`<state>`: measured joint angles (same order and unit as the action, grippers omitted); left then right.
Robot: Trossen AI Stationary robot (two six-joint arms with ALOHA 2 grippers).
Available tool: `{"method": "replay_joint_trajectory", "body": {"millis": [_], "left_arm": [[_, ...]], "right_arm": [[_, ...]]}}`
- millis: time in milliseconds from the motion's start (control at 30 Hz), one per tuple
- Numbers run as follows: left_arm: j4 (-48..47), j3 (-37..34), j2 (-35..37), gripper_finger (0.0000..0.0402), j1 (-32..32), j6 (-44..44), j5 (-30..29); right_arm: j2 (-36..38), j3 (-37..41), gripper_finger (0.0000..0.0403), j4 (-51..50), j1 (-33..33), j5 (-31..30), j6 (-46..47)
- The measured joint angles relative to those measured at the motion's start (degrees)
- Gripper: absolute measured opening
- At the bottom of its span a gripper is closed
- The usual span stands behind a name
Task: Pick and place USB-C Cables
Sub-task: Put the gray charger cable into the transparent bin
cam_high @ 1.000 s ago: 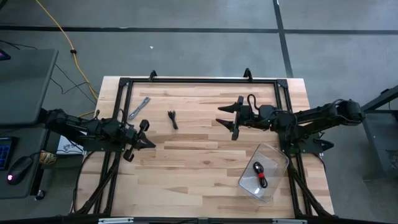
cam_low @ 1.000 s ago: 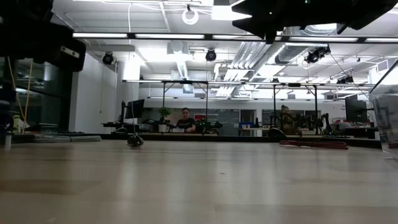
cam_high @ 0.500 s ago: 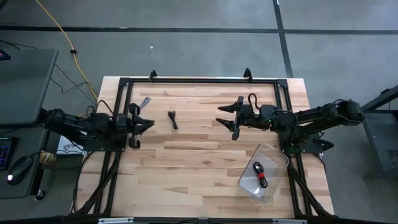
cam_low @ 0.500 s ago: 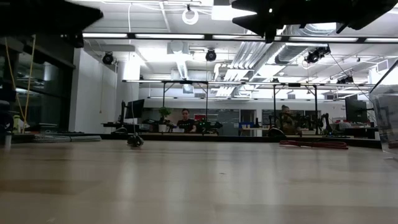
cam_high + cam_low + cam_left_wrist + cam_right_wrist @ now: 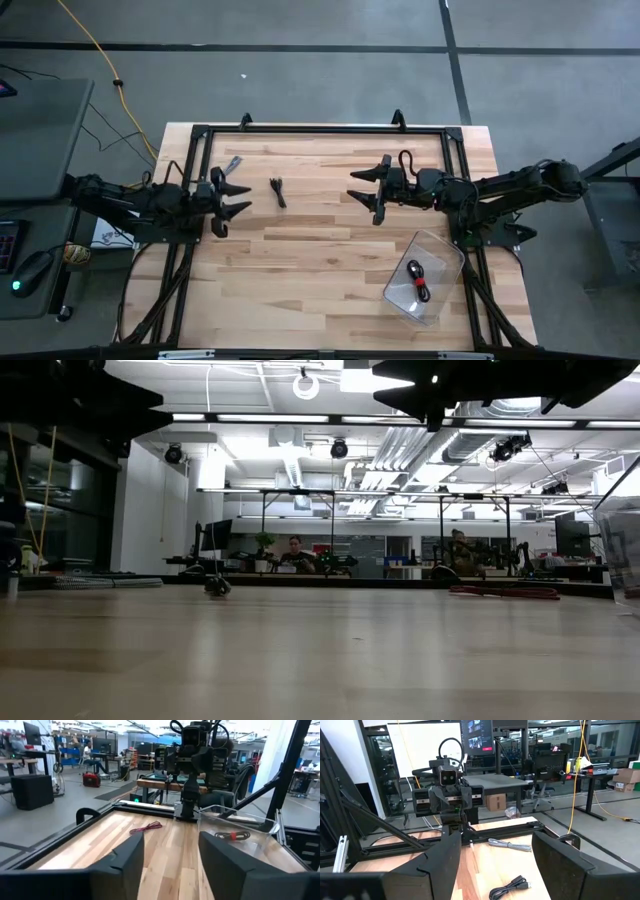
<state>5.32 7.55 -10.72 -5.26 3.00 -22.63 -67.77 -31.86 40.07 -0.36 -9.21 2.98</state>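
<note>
The black cable (image 5: 279, 192) lies on the table between my two grippers; it also shows in the right wrist view (image 5: 509, 887). The silver-grey cable (image 5: 509, 845) lies near the far left; from above, only its far end (image 5: 233, 161) shows past my left arm. My left gripper (image 5: 240, 199) is open and empty just near of it. The pinkish-red cable (image 5: 146, 827) lies on the table in front of my right arm. The black-and-red cable (image 5: 417, 280) lies in the clear container (image 5: 440, 250). My right gripper (image 5: 362, 186) is open and empty above the table's middle right.
A black frame (image 5: 320, 130) runs along the table's far edge and down both sides. The clear container stands at the near right and also shows in the left wrist view (image 5: 260, 825). A yellow cord (image 5: 100, 50) lies on the floor beyond the table. A person (image 5: 295, 550) sits far off.
My left gripper has gone from the table's near left toward the far edge, up to the silver-grey cable, and has turned to point level toward the table's right.
</note>
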Motion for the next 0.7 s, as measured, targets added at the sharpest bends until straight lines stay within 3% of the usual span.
{"method": "replay_joint_trajectory", "body": {"millis": [200, 700], "left_arm": [[0.0, 0.0, 0.0, 0.0205, 0.0, -0.8, -1.1], [0.1, 0.0, 0.0, 0.0206, 0.0, -1.1, -1.8]], "right_arm": [[0.0, 0.0, 0.0236, 0.0, 0.0, 0.0, -0.3], [0.0, 0.0, 0.0236, 0.0, 0.0, 0.0, -0.2]]}}
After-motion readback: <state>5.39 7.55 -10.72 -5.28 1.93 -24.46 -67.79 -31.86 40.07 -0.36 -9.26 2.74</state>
